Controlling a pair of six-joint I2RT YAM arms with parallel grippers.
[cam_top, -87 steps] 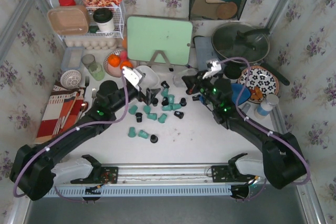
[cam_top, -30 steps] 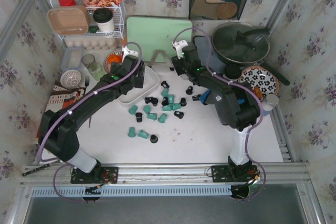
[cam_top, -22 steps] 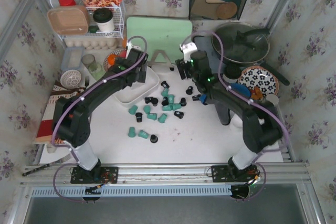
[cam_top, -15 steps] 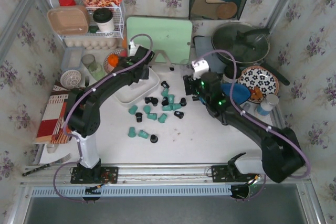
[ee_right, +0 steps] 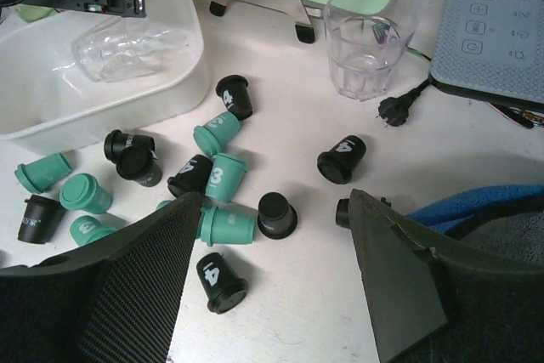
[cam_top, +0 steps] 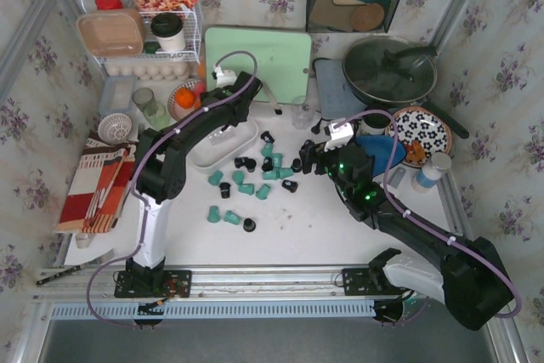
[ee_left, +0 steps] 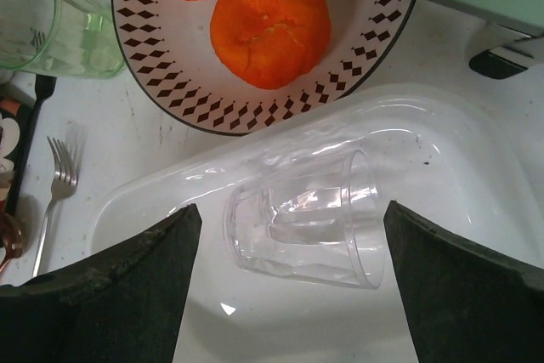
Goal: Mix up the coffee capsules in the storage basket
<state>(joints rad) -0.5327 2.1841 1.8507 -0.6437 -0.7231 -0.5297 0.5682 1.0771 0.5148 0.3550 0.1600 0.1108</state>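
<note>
Teal and black coffee capsules point(cam_top: 255, 178) lie scattered on the white table, right of and in front of the storage basket point(cam_top: 209, 155); none of them shows inside it. A clear glass point(ee_left: 302, 227) lies on its side in the basket point(ee_left: 170, 180). My left gripper point(cam_top: 240, 106) hangs open over the basket's far end, its fingers either side of the glass point(ee_right: 127, 40) without touching it. My right gripper point(ee_right: 274, 201) stands open above the capsules point(ee_right: 223, 178), over a black one point(ee_right: 276, 214), holding nothing.
An upright clear glass point(ee_right: 367, 40) and a black plug point(ee_right: 395, 108) stand behind the capsules. A grey keypad device point(ee_right: 501, 31) and blue cloth point(ee_right: 476, 201) lie to the right. A plate point(ee_left: 170, 82) with oranges, a green glass point(ee_left: 42, 14) and a fork point(ee_left: 55, 201) flank the basket. The green board point(cam_top: 255, 61) stands behind.
My right gripper has drawn back from beside the green board to over the capsules. The left arm has swung further along the basket toward the board, its jaws a little narrower.
</note>
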